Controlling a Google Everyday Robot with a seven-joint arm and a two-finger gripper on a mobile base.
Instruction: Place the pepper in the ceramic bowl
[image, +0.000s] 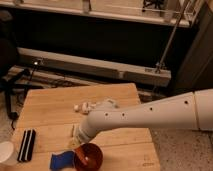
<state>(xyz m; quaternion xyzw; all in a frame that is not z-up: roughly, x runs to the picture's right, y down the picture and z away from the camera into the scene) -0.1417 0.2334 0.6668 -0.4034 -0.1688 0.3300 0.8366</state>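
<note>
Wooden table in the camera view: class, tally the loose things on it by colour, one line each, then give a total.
Reddish-brown: 1, the ceramic bowl
Blue: 1, a block-shaped object
Black: 1, a flat case
White: 2, a cup at the left edge and a small object mid-table
Orange: 1, the pepper
Total: 6

The pepper is visible in the bowl. The arm's pincer sits just above the bowl's left rim.

The robot's arm (150, 114) is a smooth, off-white tube of rounded plastic-like shells, thick near the right edge and narrowing toward the wrist. Small dark round dots, like screw holes, sit along its side, and faint seams divide the shell into segments ending in a bulbous rounded joint. The gripper (76, 141) is at the lower end of that joint, above the table's front edge, a pale stub largely hidden by the wrist.
</note>
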